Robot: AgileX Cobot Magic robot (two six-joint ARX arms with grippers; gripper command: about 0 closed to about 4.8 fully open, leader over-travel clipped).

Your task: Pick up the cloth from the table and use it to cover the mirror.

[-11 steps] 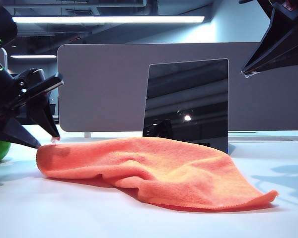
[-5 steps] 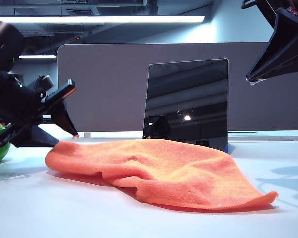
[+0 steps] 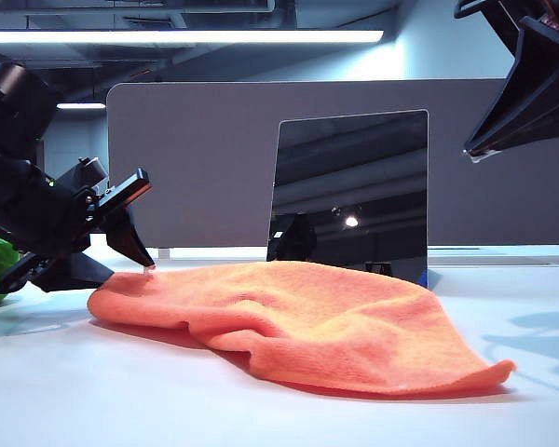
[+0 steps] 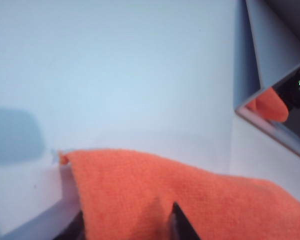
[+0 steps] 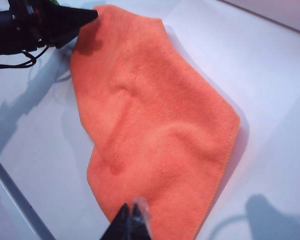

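Lying crumpled on the table (image 3: 56, 391) before the mirror (image 3: 349, 191), the cloth (image 3: 307, 317) has its long axis running away from the left hand (image 3: 121, 250), whose parted fingers straddle its near corner, while the right hand (image 5: 132, 220), pinched together, hangs high above the far end.

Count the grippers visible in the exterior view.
2. Left gripper low at the left, jaws apart at the orange cloth's left edge. Right gripper raised at upper right, shut and empty.
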